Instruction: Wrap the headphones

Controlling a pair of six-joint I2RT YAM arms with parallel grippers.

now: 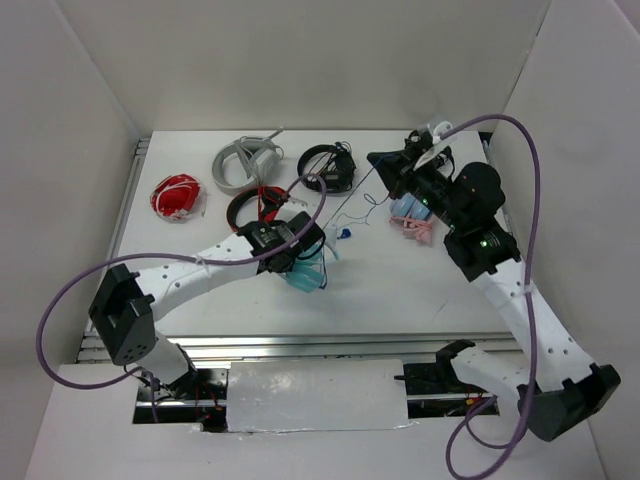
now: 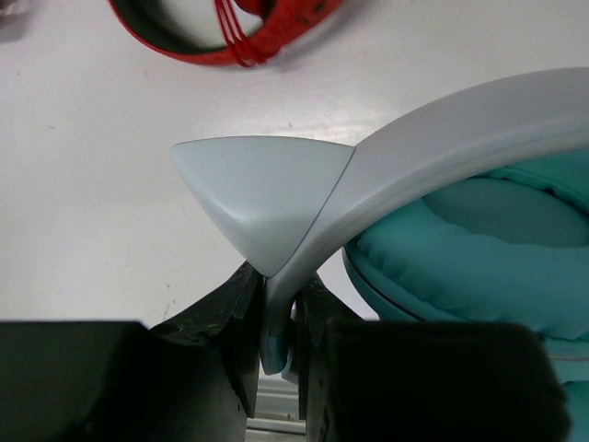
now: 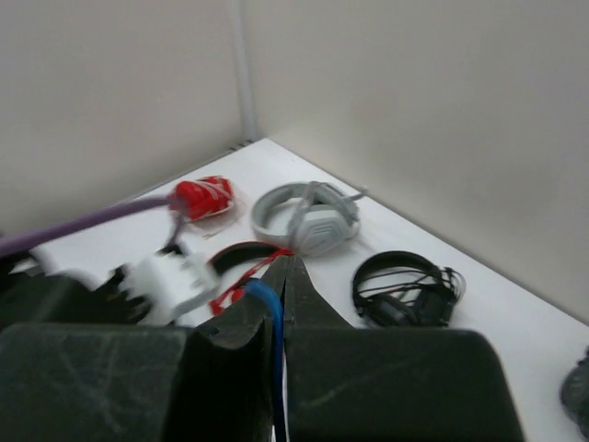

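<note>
Left claw [image 2: 276, 318] clamps headphones [image 2: 460, 244] band; right claw [image 3: 282, 276] pinches their blue cable [image 3: 272, 322].

Red headphones [image 1: 237, 207] and black headphones [image 1: 328, 168] crowd behind the teal headphones [image 1: 305, 275]; the table [image 1: 400, 290] in front lies open.

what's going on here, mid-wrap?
The left hand is clamped on the white band of the teal headphones, just below its pointed ear. The right hand is shut on the thin blue cable and holds it raised, away from the headphones. The overhead view shows the cable strung between the two hands, with no wraps visible yet.
</note>
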